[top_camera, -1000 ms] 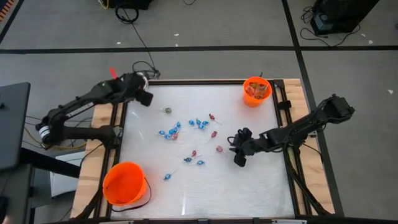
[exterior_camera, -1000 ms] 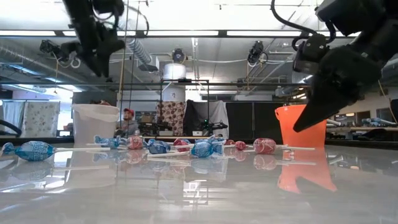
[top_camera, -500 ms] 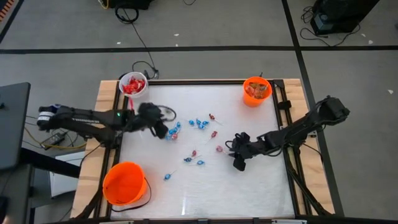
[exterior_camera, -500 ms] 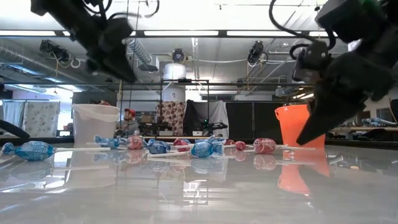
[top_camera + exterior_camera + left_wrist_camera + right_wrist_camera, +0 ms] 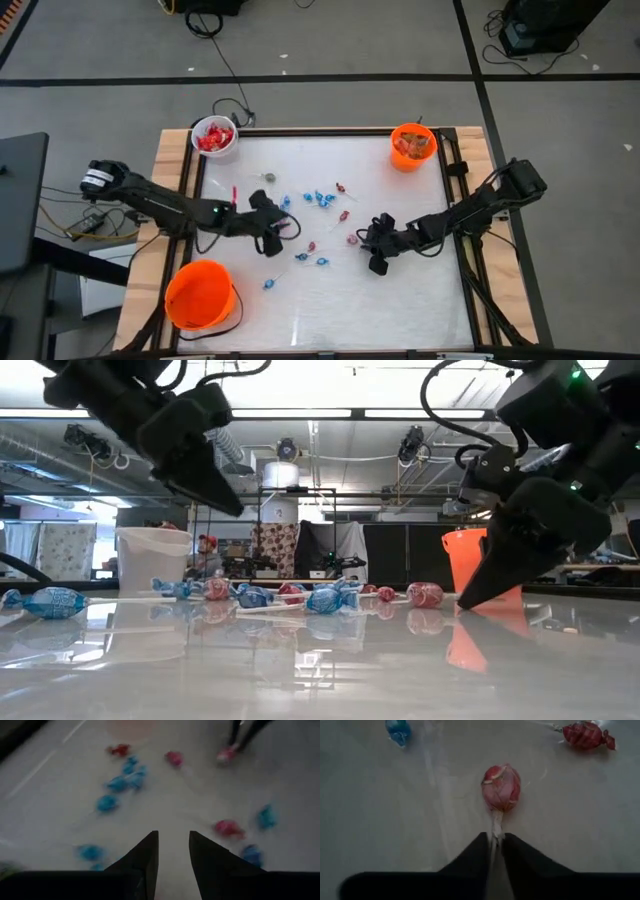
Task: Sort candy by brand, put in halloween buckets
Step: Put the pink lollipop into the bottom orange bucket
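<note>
White tabletop point(image 5: 320, 300) from above carries scattered candy point(image 5: 320, 198) with wrapper print too small to read, while the left gripper point(image 5: 173, 851) shows narrow empty jaws and the right gripper's point(image 5: 493, 844) jaws pinch a pink lollipop's point(image 5: 501, 787) stick.

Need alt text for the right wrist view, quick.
The right hand has its two dark fingers closed around the white stick of a red-wrapped lollipop lying on the pale table. Another red sweet and a blue one lie beyond.
</note>
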Controlling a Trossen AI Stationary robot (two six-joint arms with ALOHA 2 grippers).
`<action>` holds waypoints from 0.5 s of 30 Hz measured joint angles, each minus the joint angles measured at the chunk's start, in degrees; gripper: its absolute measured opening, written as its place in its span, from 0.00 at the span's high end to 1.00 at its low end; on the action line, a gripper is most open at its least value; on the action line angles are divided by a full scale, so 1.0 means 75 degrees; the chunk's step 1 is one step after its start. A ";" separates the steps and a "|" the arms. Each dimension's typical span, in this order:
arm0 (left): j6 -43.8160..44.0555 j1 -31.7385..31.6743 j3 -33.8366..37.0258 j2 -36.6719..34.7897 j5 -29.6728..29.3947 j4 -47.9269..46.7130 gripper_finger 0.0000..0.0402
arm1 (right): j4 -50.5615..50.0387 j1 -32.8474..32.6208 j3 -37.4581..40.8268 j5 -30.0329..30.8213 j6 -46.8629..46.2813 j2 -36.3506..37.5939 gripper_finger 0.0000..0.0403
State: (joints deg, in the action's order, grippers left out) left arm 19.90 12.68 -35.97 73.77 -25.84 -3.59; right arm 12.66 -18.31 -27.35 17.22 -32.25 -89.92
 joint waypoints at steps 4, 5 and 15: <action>-0.0033 0.0180 -0.0015 0.0678 0.0137 0.1231 0.72 | 0.0054 -0.0002 -0.0032 -0.0156 0.0366 0.0040 0.96; -0.0037 0.0199 -0.0019 0.0866 0.0140 0.1616 0.72 | 0.0060 -0.0002 -0.0069 -0.0209 0.0371 0.0048 0.96; -0.0219 0.0232 -0.0022 0.2328 0.0996 0.3846 0.61 | 0.0433 0.0045 -0.0856 0.0214 0.1262 0.0144 0.97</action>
State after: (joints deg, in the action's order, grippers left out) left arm 18.26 14.41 -36.13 91.23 -18.37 25.26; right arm 15.91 -17.98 -33.78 18.83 -22.78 -88.84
